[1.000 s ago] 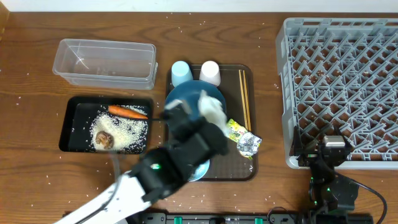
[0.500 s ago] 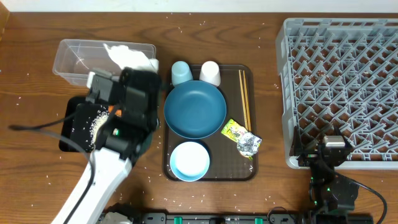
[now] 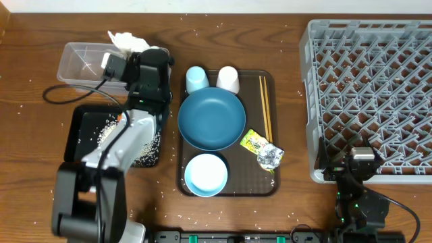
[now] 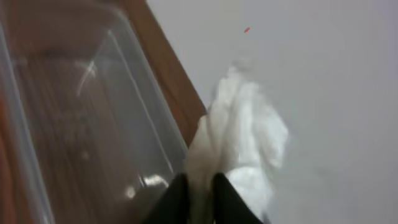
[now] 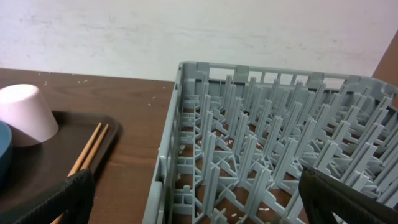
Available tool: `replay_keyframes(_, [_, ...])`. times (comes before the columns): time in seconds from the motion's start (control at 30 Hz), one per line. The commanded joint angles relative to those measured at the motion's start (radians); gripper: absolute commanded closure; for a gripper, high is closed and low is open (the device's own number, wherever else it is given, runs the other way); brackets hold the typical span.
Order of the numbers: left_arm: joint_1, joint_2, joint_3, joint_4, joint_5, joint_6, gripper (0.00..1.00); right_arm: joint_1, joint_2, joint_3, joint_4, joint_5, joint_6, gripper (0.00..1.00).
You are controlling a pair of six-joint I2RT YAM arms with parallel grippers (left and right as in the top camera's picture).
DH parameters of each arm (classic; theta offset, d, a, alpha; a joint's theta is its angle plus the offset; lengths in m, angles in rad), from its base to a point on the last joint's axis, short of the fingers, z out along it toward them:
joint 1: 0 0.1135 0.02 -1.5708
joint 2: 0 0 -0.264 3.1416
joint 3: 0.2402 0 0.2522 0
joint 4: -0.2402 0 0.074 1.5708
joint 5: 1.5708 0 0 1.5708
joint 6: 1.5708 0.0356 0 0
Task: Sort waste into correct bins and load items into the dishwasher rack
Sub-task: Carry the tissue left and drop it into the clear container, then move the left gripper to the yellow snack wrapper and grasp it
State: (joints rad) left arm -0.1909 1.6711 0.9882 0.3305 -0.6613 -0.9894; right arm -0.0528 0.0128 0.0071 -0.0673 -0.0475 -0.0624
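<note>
— Where's the crumpled white napkin [image 4: 245, 143]?
— Pinched in my left tool [image 4: 203, 199], whose jaws are nearly closed on it. It hangs over the twelve o'clock rim of the clear plastic tub [image 3: 81, 66].
— And your other side?
— My right tool [image 5: 199, 196] gapes wide and holds nothing. It sits at the six o'clock edge of the grey dishwasher rack [image 5: 261, 124], toward five o'clock on the counter [image 3: 27, 135].

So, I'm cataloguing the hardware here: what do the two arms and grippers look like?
The left arm has a white forearm link, black joints and a looping black cable; the left gripper has slim black fingers. The right arm is black, with a small green light and a black cable.
</note>
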Motion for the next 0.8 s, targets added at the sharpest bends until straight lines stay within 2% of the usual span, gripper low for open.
replay_keyframes(0.0, [0.026,0.022,-0.002,0.023,-0.024,0.232,0.76,0.010,-0.002,-0.002,-0.004,0.006,0.002,0.01])
replay_keyframes(0.1, [0.052,0.024,-0.002,0.015,-0.023,0.231,0.66,0.010,-0.002,-0.002,-0.004,0.006,0.002,0.01])
replay_keyframes(0.17, [0.065,0.024,-0.002,0.015,-0.023,0.232,0.57,0.010,-0.002,-0.002,-0.004,0.006,0.002,0.01])
replay_keyframes(0.27, [0.073,0.021,-0.002,0.011,-0.022,0.249,0.23,0.010,-0.002,-0.002,-0.004,0.006,0.002,0.01])
replay_keyframes(0.37, [0.057,-0.006,-0.002,0.009,0.025,0.356,0.02,0.010,-0.002,-0.002,-0.004,0.006,0.002,0.01])
replay_keyframes(0.43, [0.024,-0.048,-0.002,-0.010,0.096,0.419,0.02,0.010,-0.002,-0.002,-0.004,0.006,0.002,0.01])
replay_keyframes(0.7, [-0.267,-0.299,-0.002,-0.241,0.303,0.418,0.02,0.010,-0.002,-0.002,-0.004,0.006,0.002,0.01])
replay_keyframes(0.77, [-0.354,-0.346,-0.002,-0.323,0.446,0.409,0.02,0.010,-0.002,-0.002,-0.004,0.006,0.002,0.01])
